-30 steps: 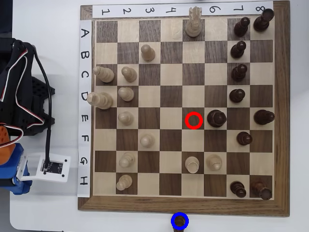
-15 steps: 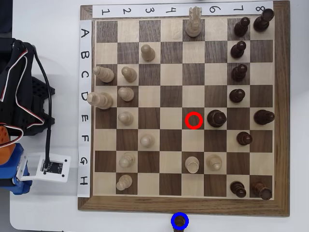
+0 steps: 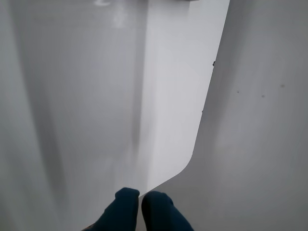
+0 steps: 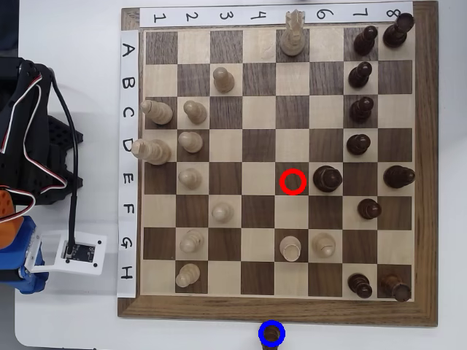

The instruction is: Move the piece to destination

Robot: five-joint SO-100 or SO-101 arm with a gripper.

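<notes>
Brown wood, seemingly the pawn (image 4: 271, 335), sat inside the blue ring (image 4: 262, 333) just off the board (image 4: 219, 309). The hand (image 3: 140, 201) was pinched narrow and empty over bare table (image 3: 86, 96); it looked best left parked, clear of the pieces.

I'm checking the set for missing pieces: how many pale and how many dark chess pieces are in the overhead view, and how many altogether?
Pale pieces: 12
Dark pieces: 11, including the pawn inside the blue ring
Total: 23
</notes>
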